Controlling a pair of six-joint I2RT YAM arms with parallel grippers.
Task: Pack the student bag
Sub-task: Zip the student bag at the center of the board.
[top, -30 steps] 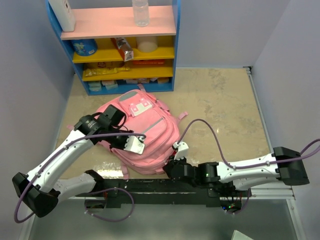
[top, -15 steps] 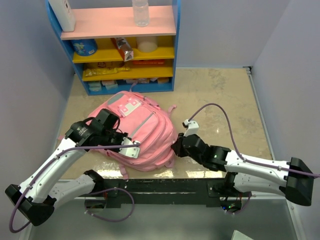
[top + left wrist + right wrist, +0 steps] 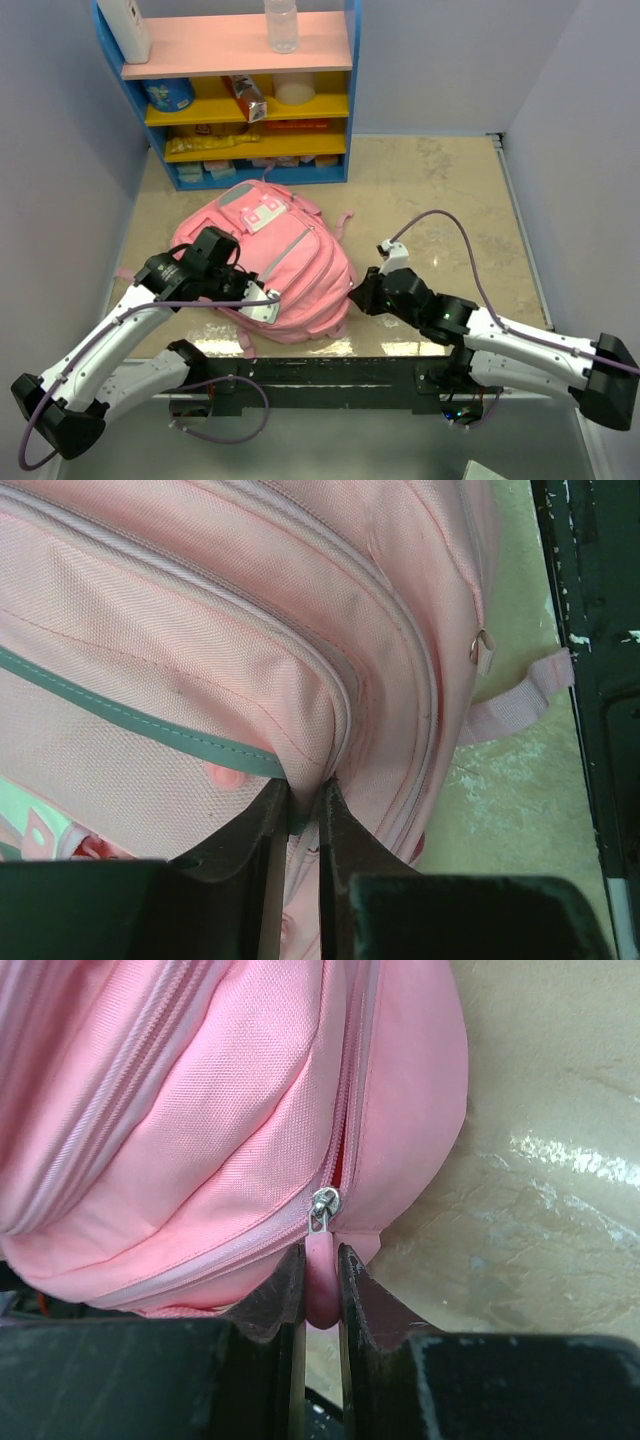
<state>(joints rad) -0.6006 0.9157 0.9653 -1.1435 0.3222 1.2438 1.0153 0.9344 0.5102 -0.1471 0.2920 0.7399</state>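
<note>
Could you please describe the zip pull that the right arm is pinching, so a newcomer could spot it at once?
Find the large soft pink fabric backpack lying on the beige table before the blue shelf unit. On its edge facing the right arm, a small pink pull tab hangs from a silver metal slider. It alone sits pinched between the right arm's black fingers.

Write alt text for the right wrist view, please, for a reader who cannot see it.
The right gripper pinches, between its jaws, the pink pull tab hanging from the metal slider on the pink bag, seen close up. Above the slider the zip gapes slightly, showing red inside. The beige marbled table lies to the right.
</note>
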